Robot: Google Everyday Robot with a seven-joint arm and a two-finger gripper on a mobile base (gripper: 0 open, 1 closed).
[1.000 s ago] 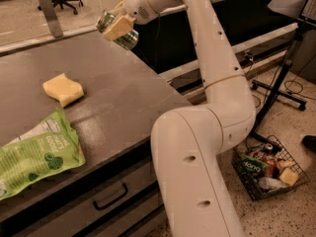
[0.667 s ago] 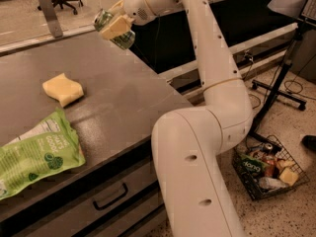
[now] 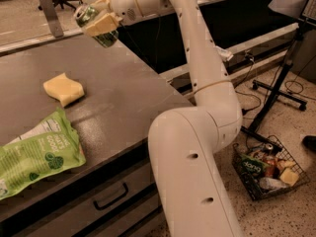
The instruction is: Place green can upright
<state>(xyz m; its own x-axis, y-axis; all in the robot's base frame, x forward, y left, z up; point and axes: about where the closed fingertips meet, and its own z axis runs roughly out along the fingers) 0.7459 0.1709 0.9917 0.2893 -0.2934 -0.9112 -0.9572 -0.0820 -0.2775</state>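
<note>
1. Change: the hand [image 3: 98,24] has slid farther in over the desk [image 3: 123,93] than a second ago, off the desk's edge and toward the sponge [image 3: 63,89]. Its height looks about the same.
2. Hand state: it is clamped on the green can [image 3: 107,37], gripping across the can's middle. The grip looks the same as before, with no slip visible.
3. Can location: in the air beyond the sponge and well apart from it, not touching the desk.
4. Can pose: tilted. The silver-rimmed end points up and away from the arm, and the green end hangs lower. It is not upright.
5. Read: this looks like the carry phase, moving the can over bare desk before set-down. Placement has not started.
6. Remaining, by my estimate: rotate the wrist until the can's axis is vertical, lower until its base touches the desk, then release.
7. Landing zone: the bare desk beyond the sponge looks usable. The snack bag [image 3: 34,154] lies on the near side of the sponge, out of the way.
8. Risk: if the can is released while tilted, it will likely tip over and roll.
</note>
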